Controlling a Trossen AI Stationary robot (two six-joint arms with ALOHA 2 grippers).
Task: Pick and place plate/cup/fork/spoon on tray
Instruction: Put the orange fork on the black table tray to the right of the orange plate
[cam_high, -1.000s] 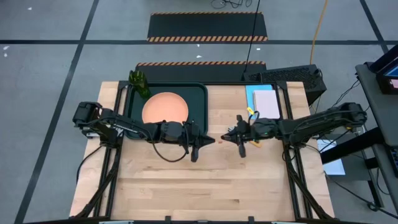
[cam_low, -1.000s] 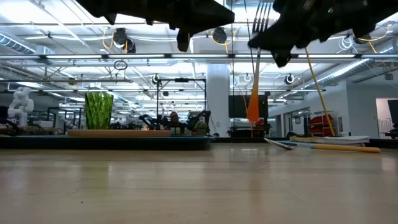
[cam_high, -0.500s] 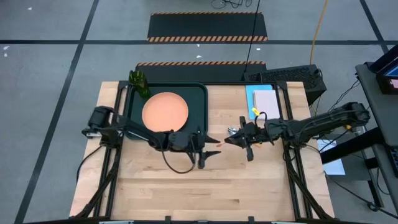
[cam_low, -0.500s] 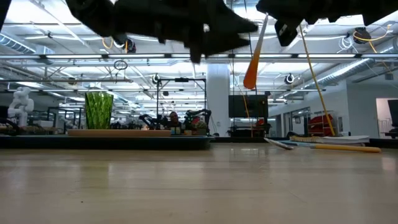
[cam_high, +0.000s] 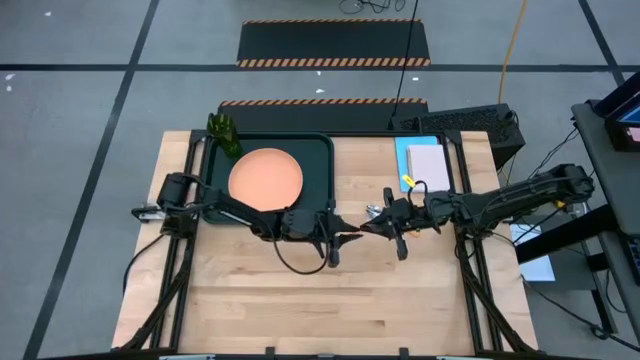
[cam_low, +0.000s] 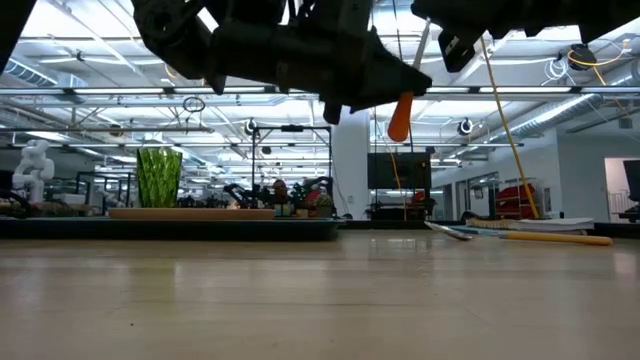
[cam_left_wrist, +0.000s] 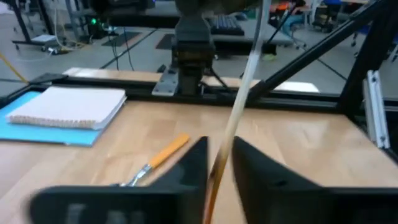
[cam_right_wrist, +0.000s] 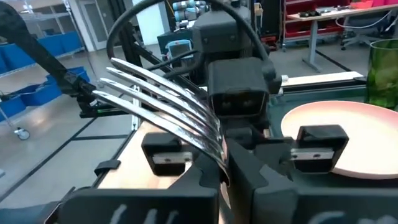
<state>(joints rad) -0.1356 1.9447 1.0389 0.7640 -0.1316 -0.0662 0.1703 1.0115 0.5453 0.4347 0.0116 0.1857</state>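
Note:
My right gripper (cam_high: 372, 226) is shut on the fork (cam_right_wrist: 161, 99) above the table's middle. The fork's tines stick up past the fingers and its orange handle (cam_low: 400, 112) slants down toward my left gripper (cam_high: 345, 238), which is closing on that handle. The salmon plate (cam_high: 265, 178) lies flat in the dark tray (cam_high: 320, 150). The green cup (cam_high: 225, 133) stands upright at the tray's far left corner. The spoon (cam_left_wrist: 155, 158) lies flat on the table near the blue sheet. My left gripper has the fork's orange handle (cam_left_wrist: 216, 177), not yet pinched, between its two fingers, which come level from the table's left and lie across it. My right gripper pinches the fork's metal neck (cam_right_wrist: 219, 152) just below the tines, coming level from the table's right. The fork hangs slanted, clear of the table.
A light blue sheet with a pale notepad (cam_high: 428, 165) lies at the table's far right, the spoon beside it. The tray takes up the far left. Bare wood (cam_high: 330, 310) fills the near half of the table.
My left gripper has gone toward the table's right and a little toward its near edge, up to the fork's handle. My right gripper has risen slightly and tipped the fork from hanging upright to slanting, handle end raised toward the left gripper.

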